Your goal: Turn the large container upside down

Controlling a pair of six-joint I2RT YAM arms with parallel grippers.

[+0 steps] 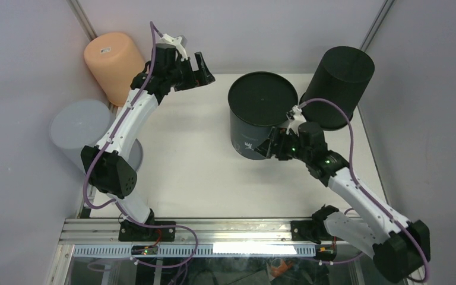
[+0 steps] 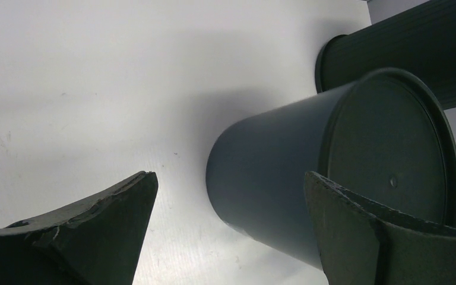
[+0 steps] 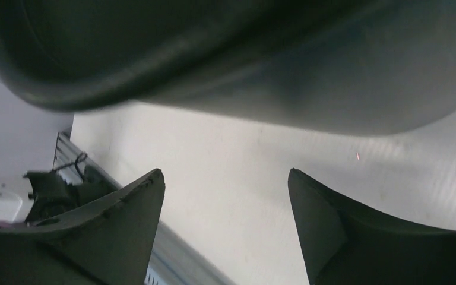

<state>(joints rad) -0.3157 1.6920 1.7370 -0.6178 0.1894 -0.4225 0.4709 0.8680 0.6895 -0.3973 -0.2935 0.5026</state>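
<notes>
Noted right gripper [image 1: 269, 148] spread, empty, container [image 1: 261, 110] just ahead, base up. Left gripper [image 1: 206, 68] likewise spread, empty, container well ahead.

Counted four tubs in total. Two are dark: the big tub [image 1: 263, 116] at 1 o'clock and the ribbed tub [image 1: 338, 83] at 2. Then one orange tub [image 1: 114, 65] at 10 and one grey tub [image 1: 83, 127] at 9. Two arms as well, the left arm [image 1: 127, 119] and the right arm [image 1: 356, 190].
</notes>
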